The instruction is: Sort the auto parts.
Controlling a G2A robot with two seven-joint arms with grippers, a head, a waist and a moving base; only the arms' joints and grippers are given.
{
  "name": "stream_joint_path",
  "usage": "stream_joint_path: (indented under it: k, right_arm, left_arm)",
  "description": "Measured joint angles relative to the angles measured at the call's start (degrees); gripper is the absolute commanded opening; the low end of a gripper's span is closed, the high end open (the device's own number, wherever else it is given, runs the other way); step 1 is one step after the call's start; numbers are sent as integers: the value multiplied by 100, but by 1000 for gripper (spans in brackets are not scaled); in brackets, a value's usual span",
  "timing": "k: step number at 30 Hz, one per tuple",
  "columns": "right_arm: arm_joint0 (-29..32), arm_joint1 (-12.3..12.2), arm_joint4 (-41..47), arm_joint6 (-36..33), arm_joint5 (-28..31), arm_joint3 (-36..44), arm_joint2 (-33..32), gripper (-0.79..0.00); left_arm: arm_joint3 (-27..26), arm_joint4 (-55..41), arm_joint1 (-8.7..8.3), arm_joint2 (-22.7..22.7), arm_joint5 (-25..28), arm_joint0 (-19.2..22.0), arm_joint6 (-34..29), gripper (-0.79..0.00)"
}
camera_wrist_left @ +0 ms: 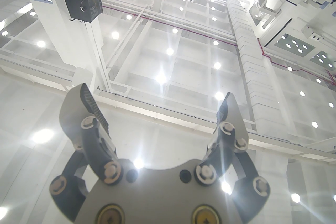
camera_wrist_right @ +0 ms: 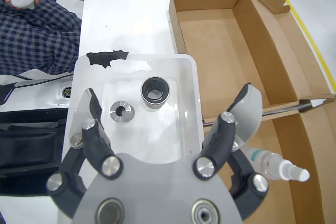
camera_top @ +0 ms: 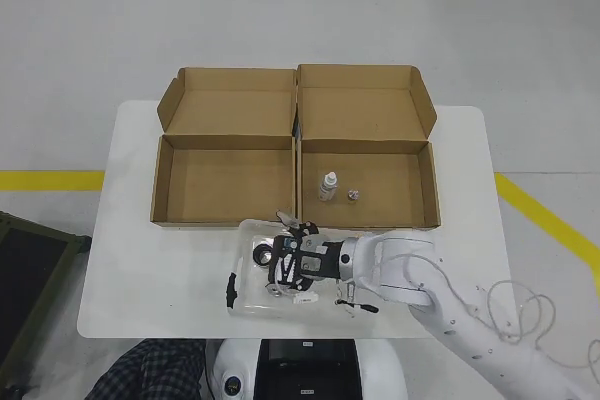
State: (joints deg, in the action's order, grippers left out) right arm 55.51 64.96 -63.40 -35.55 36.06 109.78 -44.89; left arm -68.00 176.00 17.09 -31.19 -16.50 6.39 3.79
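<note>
Two auto parts lie in the clear tray, Jo: a dark-lined sleeve standing on end and, just beside it, a silver disc with a hole through its middle.

And the right gripper hovers right over that tray, Sam, jaws spread wide, nothing between them. Both parts sit ahead of the fingertips, nearer one finger than the other.

Any contact with the parts?

None, Sam. There is bare tray floor between the fingers and the metal.

Where is the tray, Jo?

On the white table, at its near edge, just in front of the two open cardboard boxes. A scrap of black tape clings to one rim.

And the boxes?

The left box shows bare cardboard. The right box holds a small spray bottle, with a small metal piece close beside it, both near the front wall.

And the other arm, Jo?

The left gripper points up at the ceiling lights, Sam, fingers wide apart and holding nothing.
</note>
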Motion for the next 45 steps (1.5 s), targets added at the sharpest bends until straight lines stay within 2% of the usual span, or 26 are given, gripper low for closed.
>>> stream_joint_path:
  k: [10, 14, 17, 20, 39, 45]
  right_arm:
    - [-148, 117, -163, 117, -19, -413, 311, -3]
    - [-198, 165, -199, 237, -50, -627, 390, -37]
    - [-264, 207, -237, 267, -54, -754, 464, -117]
    - [-318, 247, -274, 281, -59, -835, 535, -154]
    - [-610, 459, -372, 199, 5, -1507, 796, -188]
    - [-754, 572, -350, 317, 3, -1885, 934, -277]
  left_arm:
    - [0, 0, 0, 0, 0, 0, 0, 0]
    - [0, 0, 0, 0, 0, 0, 0, 0]
    - [0, 0, 0, 0, 0, 0, 0, 0]
    - [0, 0, 0, 0, 0, 0, 0, 0]
    - [0, 0, 0, 0, 0, 0, 0, 0]
    - [0, 0, 0, 0, 0, 0, 0, 0]
